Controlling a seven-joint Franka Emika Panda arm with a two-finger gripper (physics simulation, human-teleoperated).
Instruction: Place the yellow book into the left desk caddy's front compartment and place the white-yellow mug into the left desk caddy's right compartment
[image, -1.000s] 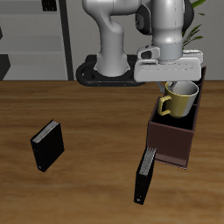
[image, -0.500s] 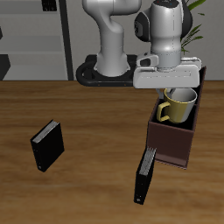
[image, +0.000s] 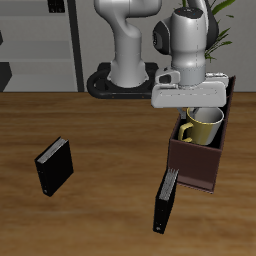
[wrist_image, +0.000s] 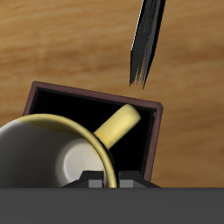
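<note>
The white-yellow mug sits upright inside the dark brown left desk caddy, in its front part, with its yellow handle pointing across the dark compartment. My gripper is closed on the mug's rim and holds the mug. In the wrist view the mug fills the caddy directly below me, and my fingertips show at the bottom edge. The yellow book is out of view.
A black book stands on edge just in front of the caddy near the table's front edge; the wrist view shows this book too. Another black book stands apart on the wooden table. Shelving and a plant stand behind the robot's base.
My gripper has moved down with the mug. The mug is now a little lower in the caddy.
</note>
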